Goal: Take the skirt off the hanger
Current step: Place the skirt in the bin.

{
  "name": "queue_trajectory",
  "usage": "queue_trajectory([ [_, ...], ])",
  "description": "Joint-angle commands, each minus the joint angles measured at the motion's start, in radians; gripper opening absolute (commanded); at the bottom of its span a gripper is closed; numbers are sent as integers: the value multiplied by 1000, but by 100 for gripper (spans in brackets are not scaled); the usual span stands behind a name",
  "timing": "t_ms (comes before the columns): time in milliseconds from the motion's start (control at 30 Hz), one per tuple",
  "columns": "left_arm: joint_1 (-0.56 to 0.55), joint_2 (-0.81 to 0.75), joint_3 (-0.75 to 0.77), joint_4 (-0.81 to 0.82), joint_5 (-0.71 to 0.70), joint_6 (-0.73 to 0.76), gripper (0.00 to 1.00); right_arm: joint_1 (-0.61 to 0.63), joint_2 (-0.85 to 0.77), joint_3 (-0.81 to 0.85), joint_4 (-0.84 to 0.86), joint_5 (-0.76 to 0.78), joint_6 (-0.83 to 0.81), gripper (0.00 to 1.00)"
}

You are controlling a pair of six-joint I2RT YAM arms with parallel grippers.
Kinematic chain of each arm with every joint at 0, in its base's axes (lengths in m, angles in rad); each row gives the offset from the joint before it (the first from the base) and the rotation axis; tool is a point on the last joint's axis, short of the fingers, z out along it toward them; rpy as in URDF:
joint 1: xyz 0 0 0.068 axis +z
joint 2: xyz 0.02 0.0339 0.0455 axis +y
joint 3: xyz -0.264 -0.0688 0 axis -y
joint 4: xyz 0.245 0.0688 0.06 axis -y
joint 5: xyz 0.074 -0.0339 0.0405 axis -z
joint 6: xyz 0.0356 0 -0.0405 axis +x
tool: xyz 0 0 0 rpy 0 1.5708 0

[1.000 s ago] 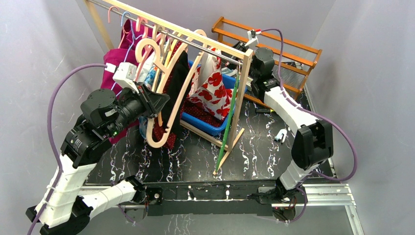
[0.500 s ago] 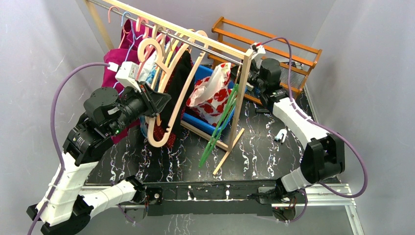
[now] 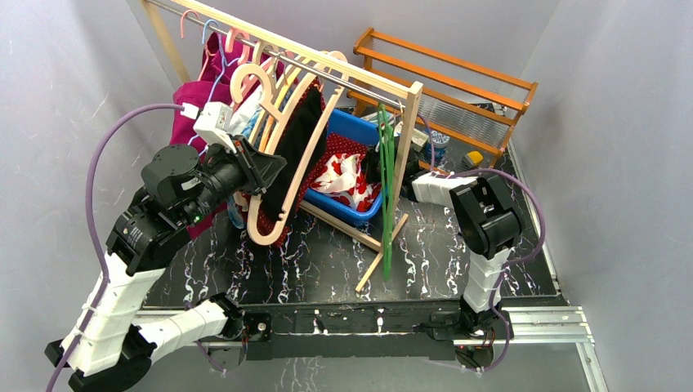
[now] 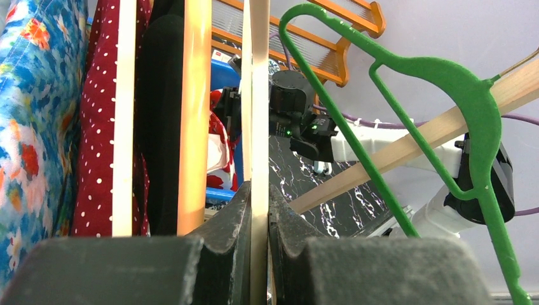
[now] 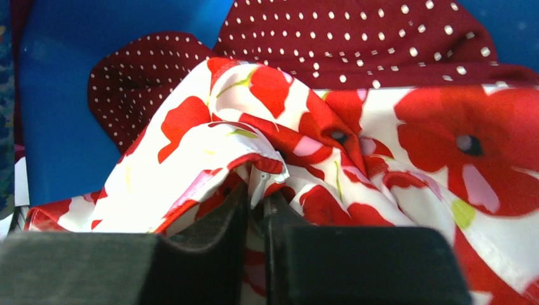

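Skirt: the skirt [image 3: 343,175] – white with red flowers – lies crumpled in the blue bin [image 3: 360,215], off its hanger.
Under the skirt: a dark red polka-dot cloth [image 5: 356,38] fills the bin behind and below it, and the skirt rests on top of it.
Right gripper: the right gripper [image 5: 256,197] reaches into the bin with its fingers nearly closed, pinching a folded white edge of the skirt between them.
Green hanger: the green hanger [image 3: 384,188] hangs bare alongside the end post of the clothes rail [image 3: 327,67], with its top up at the rail and its lower end down over the table [image 3: 327,261].
Left gripper: the left gripper [image 4: 257,216] is raised at the rail's left half, clamped narrowly on a thin arm of a cream hanger [image 4: 257,127].
Beside that hanger: a black garment [image 3: 290,155] hangs just to its left in the wrist view – more polka-dot and blue floral cloth lies beyond it.
Behind the bin: an orange rack [image 3: 458,65] stands against the back wall.
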Motion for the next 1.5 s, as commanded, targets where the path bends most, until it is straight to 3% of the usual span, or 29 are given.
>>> queue_trajectory([
  [0, 3, -7, 18, 33, 4, -1, 0, -35, -125, -12, -86, -30, -4, 29],
  [233, 4, -26, -25, 67, 22, -9, 0, -123, -308, -37, -249, -140, -82, 64],
  [400, 3, -25, -32, 70, 38, -7, 0, -154, -399, -72, -301, -203, -92, 73],
  [700, 3, -35, -37, 70, 47, 0, 0, -138, -459, -143, -279, -381, -44, 73],
  [833, 4, -23, -31, 65, 52, 0, 0, -82, -426, -172, -157, -404, 19, 73],
  [1000, 3, 2, -10, 69, 96, -2, 0, -22, -285, -112, -31, -361, 108, 73],
  [1200, 4, 30, 23, 54, 172, -6, 0, -25, -105, -64, 57, -170, 207, 73],
  [1300, 4, 44, 49, 54, 249, 5, 0, -51, -60, -14, 24, -195, 203, 73],
  [1400, 3, 45, 64, 62, 292, 10, 0, -91, -115, -39, 18, -243, 191, 73],
  [1433, 2, 47, 66, 65, 300, 14, 0, -112, -142, -64, 35, -270, 207, 69],
  [1467, 4, 52, 67, 66, 306, 19, 0, -142, -179, -89, 55, -308, 224, 56],
])
